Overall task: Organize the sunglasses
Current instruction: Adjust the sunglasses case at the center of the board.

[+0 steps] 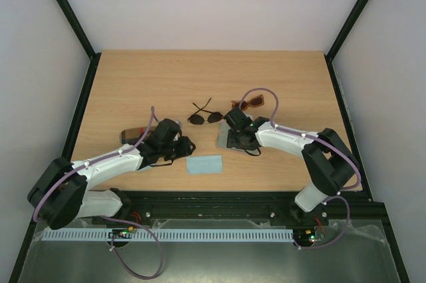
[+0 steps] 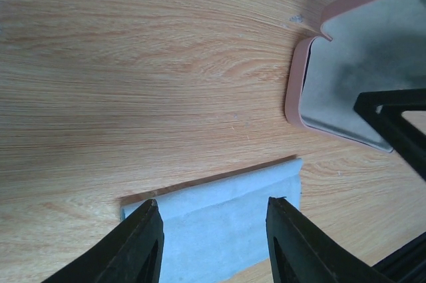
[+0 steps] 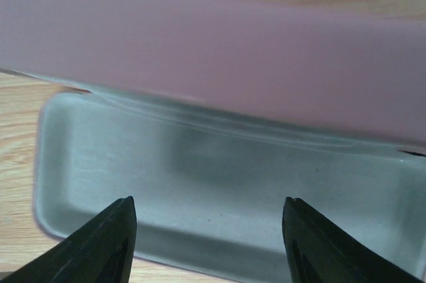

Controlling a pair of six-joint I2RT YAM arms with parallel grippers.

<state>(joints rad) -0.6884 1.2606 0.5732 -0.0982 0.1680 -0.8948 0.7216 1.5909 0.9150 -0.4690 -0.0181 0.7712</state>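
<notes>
Quick rundown, using the open pink case [image 2: 291, 93] as the reference point.

Your right tool [image 3: 210, 204] is hanging right over the case's grey-lined inside. Its two fingers are spread wide with nothing between them. In the right wrist view the pink lid [image 3: 233, 63] fills the top of the picture and is blurry, while the grey tray sits below it.

Your left tool [image 2: 213, 208] is just left of the case, on the near side, over a folded light-blue cloth [image 1: 204, 164]. Its fingers are about halfway apart and nothing is pinched. The cloth lies flat on the tabletop [image 1: 133, 90] and shows through the gap between them. From the left wrist camera you can see the corner of the case, and black bits of the other arm poke in at the right edge.

Both pairs of sunglasses are out on the wood on the far side of the case. The thin black wire aviators [image 1: 205, 117] are a bit to its left, with their arms partly folded and crossed. The chunky reddish-brown pair [image 1: 253, 103] is a bit to its right, just beside the aviators, though I can't tell if they touch. Neither pair is in the case.

A brown oblong case [image 1: 132, 135] sits well to the left of the pink one, half hidden behind your left arm.
</notes>
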